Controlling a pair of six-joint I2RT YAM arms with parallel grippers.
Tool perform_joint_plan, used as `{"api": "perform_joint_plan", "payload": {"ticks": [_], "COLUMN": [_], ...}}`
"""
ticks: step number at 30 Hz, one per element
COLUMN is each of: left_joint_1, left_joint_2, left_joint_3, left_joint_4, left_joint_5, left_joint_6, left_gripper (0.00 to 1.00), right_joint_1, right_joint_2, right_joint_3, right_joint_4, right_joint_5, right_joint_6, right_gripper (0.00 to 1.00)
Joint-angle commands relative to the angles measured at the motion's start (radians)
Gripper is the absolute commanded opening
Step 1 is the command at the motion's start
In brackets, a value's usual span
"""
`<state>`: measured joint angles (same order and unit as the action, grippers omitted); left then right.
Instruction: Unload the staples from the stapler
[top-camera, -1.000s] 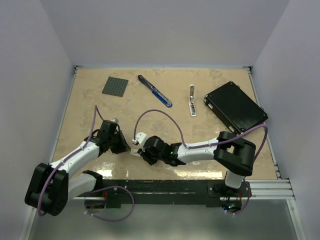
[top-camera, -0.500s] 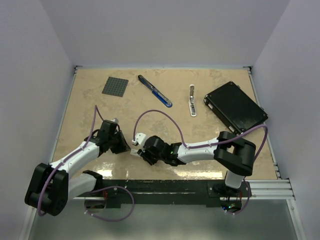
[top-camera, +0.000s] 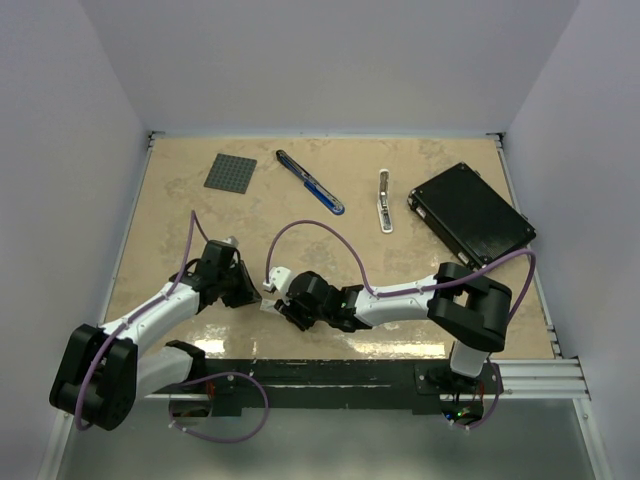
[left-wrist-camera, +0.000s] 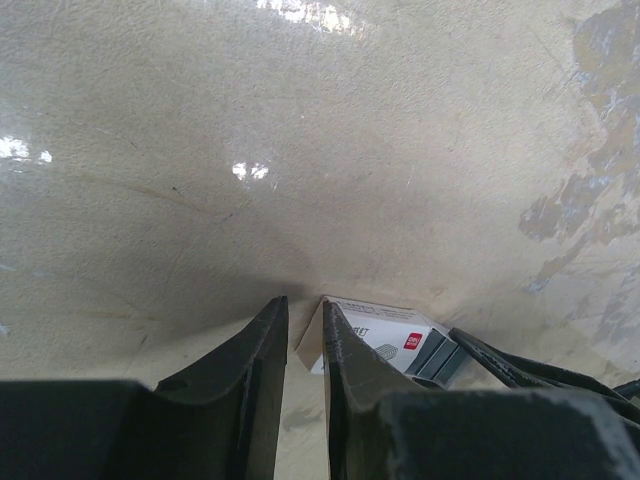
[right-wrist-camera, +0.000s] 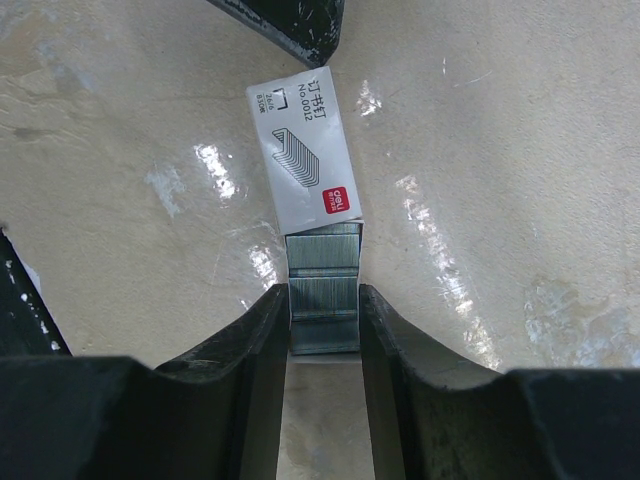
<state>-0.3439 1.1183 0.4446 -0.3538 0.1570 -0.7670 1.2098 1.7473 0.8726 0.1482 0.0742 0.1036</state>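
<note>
**Right wrist view: staples pinched at the near edge, stapler lying far off**

Right wrist view shows the staples (right-wrist-camera: 323, 275) as a grey metallic block of stacked strips. The block sticks out of the near end of a small white box (right-wrist-camera: 305, 140) with a red mark and a drawing of staples on its top. The box lies flat on the table (top-camera: 200, 230) at a slight tilt. The right gripper (right-wrist-camera: 323, 298) is closed onto the grey block, one finger pressed against each long side.

The stapler (top-camera: 310, 182) is well apart from all this. It lies at a slant on the far part of the table, with no gripper on it. Whether it is open or closed is too small to tell.

The left gripper (left-wrist-camera: 304, 303) sits low at the box's other end, its fingers drawn nearly together with only a narrow slit between them. A corner of the box shows in that slit. Whether the fingers actually pinch it cannot be told.

In the top external view a grey square plate (top-camera: 230, 172) lies to the left of the stapler. A white-and-silver tool (top-camera: 384, 200) lies to its right, and a black case (top-camera: 470, 212) lies beyond that.
</note>
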Motion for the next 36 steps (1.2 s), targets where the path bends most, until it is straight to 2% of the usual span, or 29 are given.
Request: {"api": "perform_joint_plan", "payload": {"ticks": [1, 19, 36], "left_joint_1": [-0.009, -0.017, -0.038], "left_joint_2": [0.006, 0.014, 0.012], "left_joint_3": [0.003, 0.0, -0.004], "left_joint_4": [0.033, 0.036, 0.041], "left_joint_5": [0.019, 0.018, 0.015], "left_joint_6": [-0.003, -0.005, -0.023], "left_gripper": [0.25, 0.25, 0.25], "right_joint_1": [0.004, 0.002, 0.002], "right_joint_2": [0.011, 0.017, 0.02], "right_joint_3": [0.022, 0.034, 0.011], "right_joint_4": [-0.052, -0.041, 0.037], "right_joint_5": [-0.042, -0.051, -0.063], "right_joint_6": [-0.021, -0.044, -0.054], "right_gripper": [0.35, 0.35, 0.36]}}
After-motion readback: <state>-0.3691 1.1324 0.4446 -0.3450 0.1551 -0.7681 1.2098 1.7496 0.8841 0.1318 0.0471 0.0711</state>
